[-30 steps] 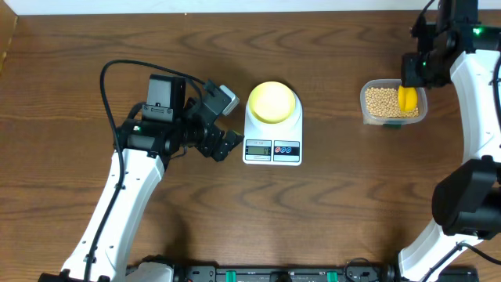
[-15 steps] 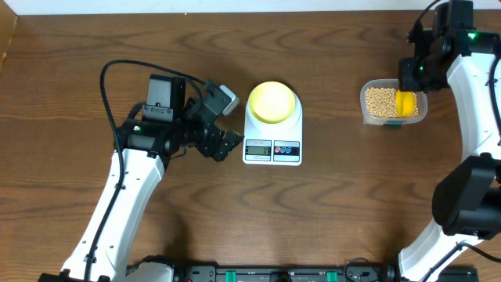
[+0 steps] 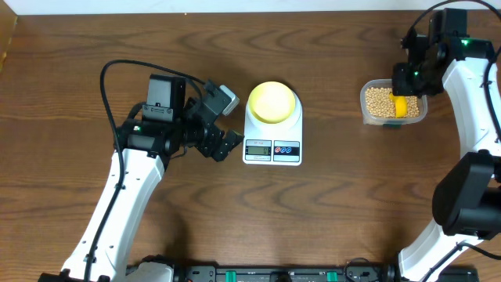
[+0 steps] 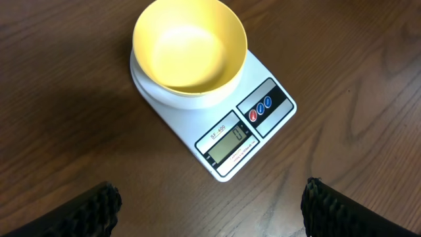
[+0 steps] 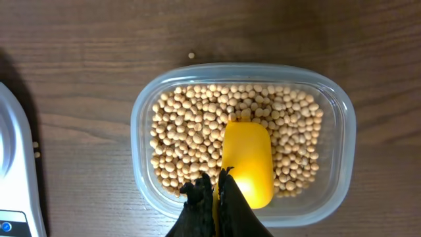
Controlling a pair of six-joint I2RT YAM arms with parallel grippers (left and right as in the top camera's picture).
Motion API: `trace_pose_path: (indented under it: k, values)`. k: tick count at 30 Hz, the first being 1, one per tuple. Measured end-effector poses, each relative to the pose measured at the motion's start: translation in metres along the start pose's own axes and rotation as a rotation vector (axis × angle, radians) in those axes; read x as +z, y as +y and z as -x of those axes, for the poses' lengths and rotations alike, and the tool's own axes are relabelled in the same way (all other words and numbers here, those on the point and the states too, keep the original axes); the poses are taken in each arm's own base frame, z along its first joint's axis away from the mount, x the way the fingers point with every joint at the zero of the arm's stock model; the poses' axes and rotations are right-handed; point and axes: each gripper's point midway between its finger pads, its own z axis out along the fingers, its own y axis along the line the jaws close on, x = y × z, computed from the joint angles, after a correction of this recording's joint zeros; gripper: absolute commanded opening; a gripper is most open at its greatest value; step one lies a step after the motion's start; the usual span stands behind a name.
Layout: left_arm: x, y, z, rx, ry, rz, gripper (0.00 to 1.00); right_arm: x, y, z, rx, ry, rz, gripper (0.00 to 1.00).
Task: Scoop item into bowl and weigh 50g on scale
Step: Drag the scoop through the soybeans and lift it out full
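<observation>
The pale-yellow bowl (image 3: pixel 272 102) stands empty on the white scale (image 3: pixel 272 147); both also show in the left wrist view, the bowl (image 4: pixel 189 46) above the scale's display (image 4: pixel 245 135). Tan beans (image 5: pixel 191 131) fill a clear plastic container (image 3: pixel 393 103) at the right. My right gripper (image 5: pixel 216 191) is shut on the handle of a yellow scoop (image 5: pixel 248 161), whose empty bowl lies among the beans. In the overhead view it (image 3: pixel 408 78) hovers over the container. My left gripper (image 4: pixel 210 210) (image 3: pixel 221 141) is open and empty, left of the scale.
A stray bean (image 5: pixel 191 56) lies on the wooden table beyond the container, and two more (image 5: pixel 36 150) lie near the scale's edge. The left arm's black cable (image 3: pixel 117 78) loops over the table at the left.
The right gripper has moved slightly left and down, drawing the yellow scoop across the beans in the container. The left arm has not moved.
</observation>
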Motion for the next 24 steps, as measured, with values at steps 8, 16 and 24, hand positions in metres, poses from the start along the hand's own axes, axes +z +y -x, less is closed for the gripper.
trace_pose_path:
  k: [8, 16, 24]
  values:
    - [0.0, 0.0, 0.0, 0.0, 0.0, 0.0, 0.9, 0.001, 0.017, 0.015, -0.008, -0.066, 0.1, 0.01]
    - [0.0, 0.0, 0.0, 0.0, 0.0, 0.0, 0.9, 0.009, 0.022, 0.005, -0.003, -0.039, 0.135, 0.01]
    - [0.0, 0.0, 0.0, 0.0, 0.0, 0.0, 0.9, 0.011, 0.024, 0.0, 0.02, -0.032, 0.194, 0.01]
